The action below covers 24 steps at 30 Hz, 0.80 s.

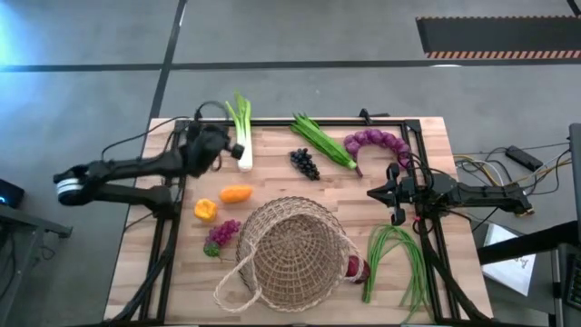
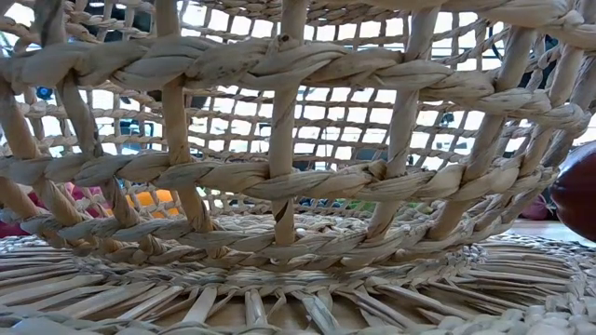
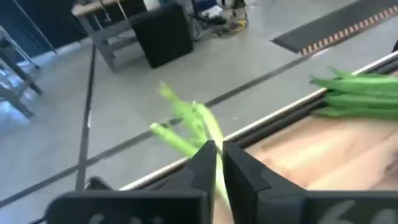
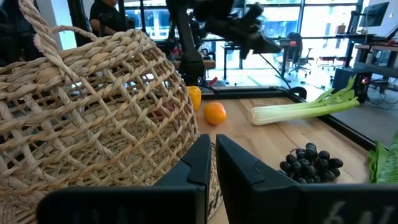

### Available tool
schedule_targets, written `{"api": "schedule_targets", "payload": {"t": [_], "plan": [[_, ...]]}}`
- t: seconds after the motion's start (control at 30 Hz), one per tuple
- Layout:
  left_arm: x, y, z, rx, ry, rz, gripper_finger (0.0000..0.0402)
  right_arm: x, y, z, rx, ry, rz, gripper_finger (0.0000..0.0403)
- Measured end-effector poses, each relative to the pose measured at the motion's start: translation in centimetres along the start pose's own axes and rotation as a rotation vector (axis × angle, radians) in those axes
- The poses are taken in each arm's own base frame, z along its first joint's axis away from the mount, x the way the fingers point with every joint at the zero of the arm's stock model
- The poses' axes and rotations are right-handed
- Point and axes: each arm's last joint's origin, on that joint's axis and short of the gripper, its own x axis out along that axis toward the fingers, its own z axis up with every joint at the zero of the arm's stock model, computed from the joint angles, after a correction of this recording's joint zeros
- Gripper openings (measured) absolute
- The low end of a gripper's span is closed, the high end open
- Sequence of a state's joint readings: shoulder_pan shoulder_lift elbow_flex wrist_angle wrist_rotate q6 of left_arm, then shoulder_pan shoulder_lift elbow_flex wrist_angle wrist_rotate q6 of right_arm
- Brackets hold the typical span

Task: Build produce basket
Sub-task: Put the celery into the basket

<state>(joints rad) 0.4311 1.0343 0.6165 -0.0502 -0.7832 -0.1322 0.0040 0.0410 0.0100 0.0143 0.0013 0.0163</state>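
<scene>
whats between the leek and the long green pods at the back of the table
In the high view, only the dark grapes sit between the leek and green pods, slightly nearer the basket.

The basket [image 1: 289,252] sits at the bench's [image 1: 427,145] near middle, with peppers [image 1: 236,193] and a grape bunch [image 1: 221,234] to its left and green beans [image 1: 397,259] to its right. Behind it lie more grapes [image 1: 305,162]; along the far edge run the leek [image 1: 241,132], pods [image 1: 322,141] and onion string [image 1: 379,143]
</scene>
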Motion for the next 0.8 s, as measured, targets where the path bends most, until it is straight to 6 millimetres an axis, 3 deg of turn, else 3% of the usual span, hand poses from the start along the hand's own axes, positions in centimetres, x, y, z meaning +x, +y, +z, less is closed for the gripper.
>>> {"api": "schedule_targets", "payload": {"t": [0.3, 0.5, 0.6, 0.8], "plan": [[7.4, 0.3, 2.8, 0.014, 0.256, -0.028, 0.0154, 0.0, 0.0, 0.0, 0.0, 0.0, 0.0, 0.0018], [10.8, 0.8, 2.6, -0.117, 0.392, -0.07, 0.0257, 0.0, 0.0, 0.0, 0.0, 0.0, 0.0, 0.0018], [12.0, 0.7, 1.6, -0.158, 0.447, -0.066, 0.0301, 0.0, 0.0, 0.0, 0.0, 0.001, 0.0, 0.0018], [13.7, 0.1, -0.6, -0.229, 0.533, -0.02, 0.0354, 0.0, 0.0, 0.0, 0.0, 0.001, 0.0, 0.0018]]}}
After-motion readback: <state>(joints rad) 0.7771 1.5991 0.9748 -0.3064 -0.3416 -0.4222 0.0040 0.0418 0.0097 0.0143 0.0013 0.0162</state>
